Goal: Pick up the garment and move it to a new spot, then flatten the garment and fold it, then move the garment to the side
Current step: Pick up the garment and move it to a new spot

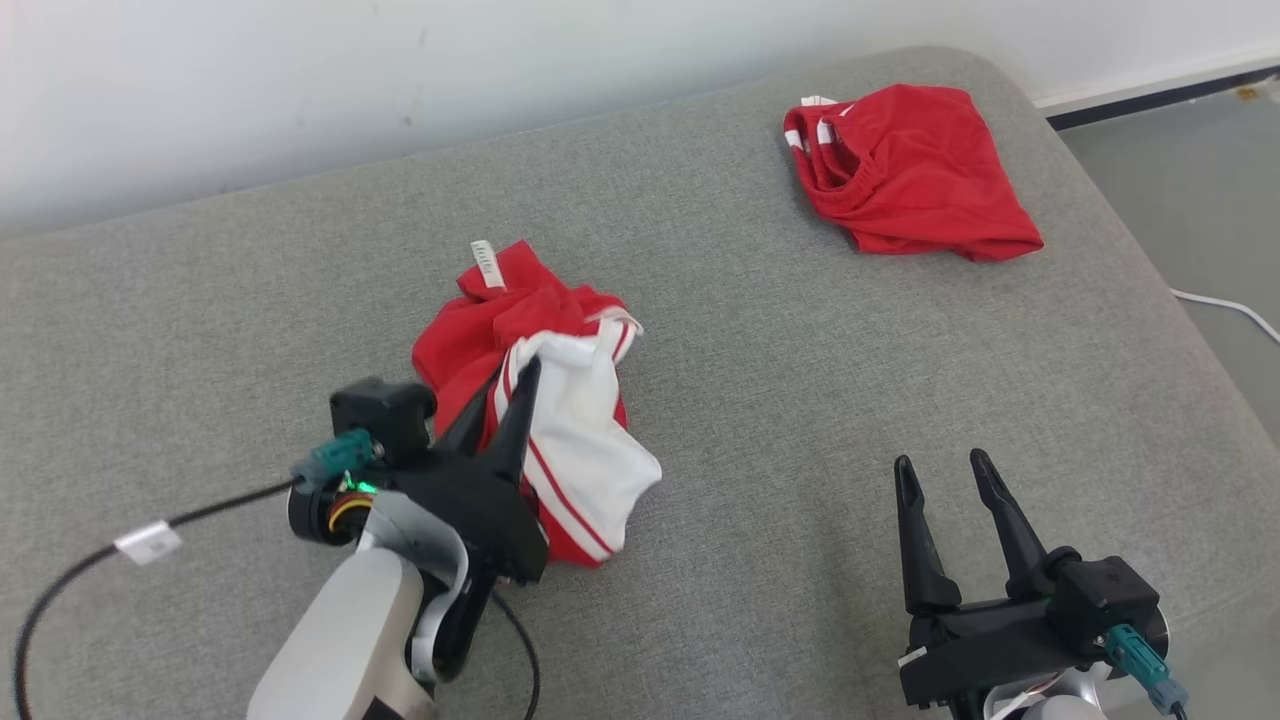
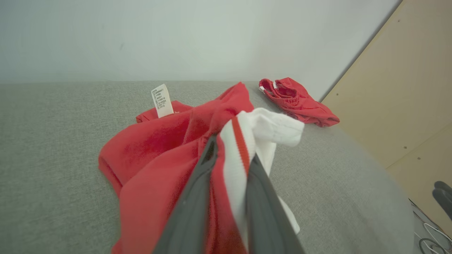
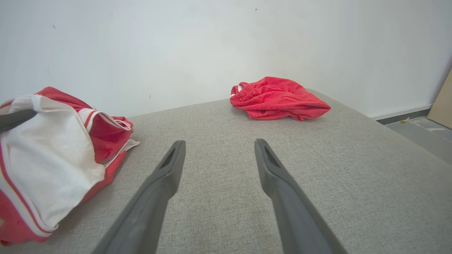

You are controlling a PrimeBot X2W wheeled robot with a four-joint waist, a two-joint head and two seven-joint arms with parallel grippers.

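Step one looks to be the one in hand: the pick-up, ahead of any move to a new spot. Your left hand (image 1: 510,378) is closed narrow on the garment (image 1: 585,460), with a fold of its white, red-striped cloth pinched between the fingers. The rest lies crumpled on the mattress (image 1: 760,360), left of centre, and its care label (image 1: 485,262) sticks up at the far edge. Your right hand (image 1: 941,460) stands wide and holds nothing, low over bare fabric well to the right of the garment.

The next move, as I judge it, calls for opening your left fingers to let the garment go where it is, then drawing that hand away to the left. The middle, between your two hands, looks free. A pinch on one fold may let the bulk drag or slip, so go gently.

The mattress is grey woven fabric, soft-looking, with a rounded far-right corner. A second red garment (image 1: 915,175) lies bunched near that corner, well apart from yours, so keep clear of it. Beyond runs a plain white wall (image 1: 300,80). To the right is grey floor (image 1: 1180,170) with a white cable (image 1: 1230,305) on it, and the left wrist view shows a beige board (image 2: 406,88) by the wall.
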